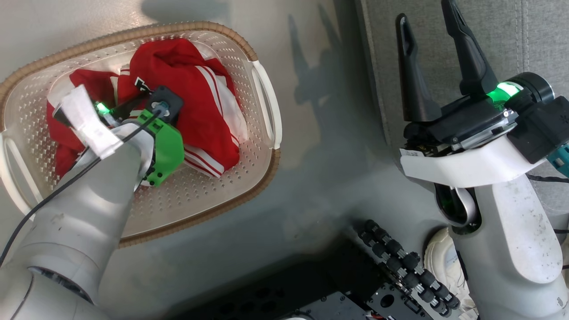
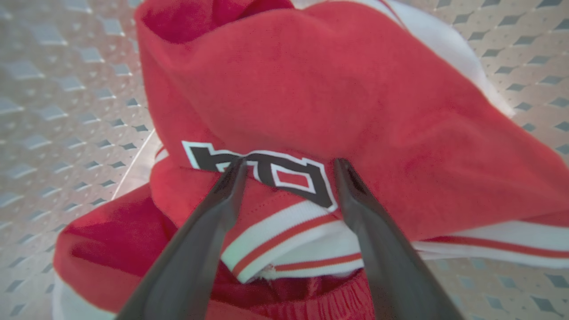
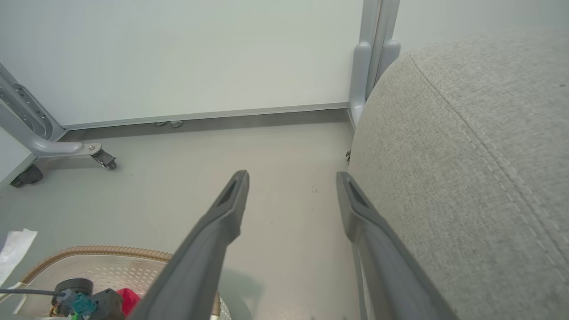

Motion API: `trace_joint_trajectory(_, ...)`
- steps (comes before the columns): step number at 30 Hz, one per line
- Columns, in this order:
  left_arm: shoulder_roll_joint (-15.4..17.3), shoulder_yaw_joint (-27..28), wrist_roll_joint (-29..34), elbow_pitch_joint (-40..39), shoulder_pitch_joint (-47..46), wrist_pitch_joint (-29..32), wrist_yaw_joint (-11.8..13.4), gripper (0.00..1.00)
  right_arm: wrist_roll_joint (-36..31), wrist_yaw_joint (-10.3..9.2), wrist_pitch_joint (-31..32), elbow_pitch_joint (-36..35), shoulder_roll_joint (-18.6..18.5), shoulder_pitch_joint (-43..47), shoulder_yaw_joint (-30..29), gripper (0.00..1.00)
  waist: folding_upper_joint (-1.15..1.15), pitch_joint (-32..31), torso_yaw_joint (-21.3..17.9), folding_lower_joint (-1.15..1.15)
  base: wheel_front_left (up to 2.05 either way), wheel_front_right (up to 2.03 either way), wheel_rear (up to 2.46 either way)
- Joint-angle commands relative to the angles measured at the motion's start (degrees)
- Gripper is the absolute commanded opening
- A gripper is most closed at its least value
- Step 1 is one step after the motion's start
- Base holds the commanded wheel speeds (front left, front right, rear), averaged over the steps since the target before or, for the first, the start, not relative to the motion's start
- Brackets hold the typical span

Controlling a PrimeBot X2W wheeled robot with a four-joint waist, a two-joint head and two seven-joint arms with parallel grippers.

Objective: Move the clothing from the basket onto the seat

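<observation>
In the head view we look down on a smooth, glossy grey floor [image 1: 320,169] that carries soft shadows. At the left stands the basket [image 1: 186,27], a rounded rectangle of cream plastic dotted with small holes, with a brown woven-look rim and white side handles. The clothing [image 1: 195,89] lies bunched inside it, soft red fabric with broad and thin white stripes, heaped toward the far side. The pale left arm [image 1: 89,195] reaches down into the basket over the heap, and its wrist hides the fingers there. At the upper right the right gripper [image 1: 424,11] hangs in the air with its long dark fingers parted and empty, at the edge of the seat [image 1: 524,35], whose grey woven upholstery shows a stitched seam. In the left wrist view the left gripper [image 2: 289,166] has its fingers spread, with nothing pinched between them. Their tips sit at the dark lettering [image 2: 266,171] outlined in white, and between them runs a folded white hem with a thin red line. We cannot tell whether the tips press the cloth. The perforated basket bottom shows on both sides. In the right wrist view the parted fingers point across the floor toward a plain pale wall [image 3: 178,58] and a wheeled frame leg [image 3: 104,158], with the seat's rounded corner at the right.
</observation>
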Motion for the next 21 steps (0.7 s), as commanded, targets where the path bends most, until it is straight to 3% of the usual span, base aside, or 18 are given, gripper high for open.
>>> trace_joint_trajectory(1, -0.14, -0.94, 1.11, 0.34, -0.97, 1.1, 0.28, 1.0, -0.39, -0.02, -0.26, -0.22, -0.12, -0.45, -0.11, 1.0, 0.0, 0.16, 0.26, -0.01, 0.0, 0.0, 0.0)
trace_joint_trajectory(13, -1.86, -7.1, 5.33, 0.69, -1.13, 9.04, 0.68, 1.0, -1.27, -0.02, -0.26, -1.18, -0.12, 0.12, -0.2, 1.0, 0.0, 0.92, 1.03, -0.01, 0.0, 0.0, 0.0)
trace_joint_trajectory(15, -2.22, -7.53, 5.44, 0.69, -0.76, 9.83, 0.85, 0.0, -1.62, -0.02, -0.26, -1.25, -0.12, 0.36, -0.16, 1.0, 0.0, 0.78, 1.26, -0.01, 0.0, 0.0, 0.0)
trace_joint_trajectory(21, -3.73, -8.88, 6.02, 0.71, -0.3, 11.28, 1.83, 0.0, -2.46, -0.02, -0.26, -1.56, -0.12, 1.04, -0.47, 1.0, 0.0, 0.47, 2.04, -0.01, 0.0, 0.0, 0.0)
